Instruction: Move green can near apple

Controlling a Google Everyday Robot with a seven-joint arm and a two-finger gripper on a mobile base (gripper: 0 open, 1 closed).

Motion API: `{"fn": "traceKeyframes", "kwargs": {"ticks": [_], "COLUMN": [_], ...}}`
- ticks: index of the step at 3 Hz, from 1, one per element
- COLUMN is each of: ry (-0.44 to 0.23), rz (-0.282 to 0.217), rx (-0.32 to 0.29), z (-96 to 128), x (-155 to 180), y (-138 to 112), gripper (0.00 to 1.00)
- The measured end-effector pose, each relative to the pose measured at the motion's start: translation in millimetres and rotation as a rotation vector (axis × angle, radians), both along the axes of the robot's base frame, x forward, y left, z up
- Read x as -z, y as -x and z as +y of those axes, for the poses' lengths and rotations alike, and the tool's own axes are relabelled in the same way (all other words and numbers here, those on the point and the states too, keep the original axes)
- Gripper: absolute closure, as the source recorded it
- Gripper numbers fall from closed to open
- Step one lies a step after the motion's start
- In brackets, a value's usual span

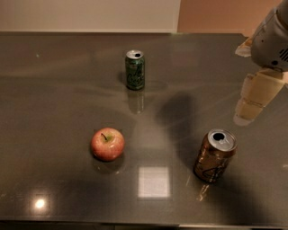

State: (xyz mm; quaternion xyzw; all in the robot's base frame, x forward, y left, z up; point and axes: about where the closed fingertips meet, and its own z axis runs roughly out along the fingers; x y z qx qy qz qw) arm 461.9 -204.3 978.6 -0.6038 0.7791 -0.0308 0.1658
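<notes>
- Here, the tabletop is dark grey and glossy, running almost the full width of the view.
- It mirrors a bright square patch of light near the front edge and a small round glare at the front left.
- Behind the table there is a pale wall on the left and a tan wall on the right.
- A soft dark shadow lies on the surface right of centre.
- The green can stands upright towards the far middle, its silver top showing. It has pale swirly markings, but I cannot read any writing on it.
- The apple sits nearer the front, left of centre, well apart from the green can, stem up.
- A brown can stands at the front right with its opened top showing. Its label is unreadable.
- My gripper hangs above the table at the right edge, farther back than the brown can and well apart from the green can.
- It is open. All three objects rest on the table, away from it.
</notes>
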Motion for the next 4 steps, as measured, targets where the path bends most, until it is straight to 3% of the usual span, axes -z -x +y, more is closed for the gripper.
{"fn": "traceKeyframes", "kwargs": {"ticks": [4], "ry": [-0.155], "rz": [-0.001], "rx": [-0.011], "z": [72], "x": [21], "y": [-137], "gripper": [0.00]}}
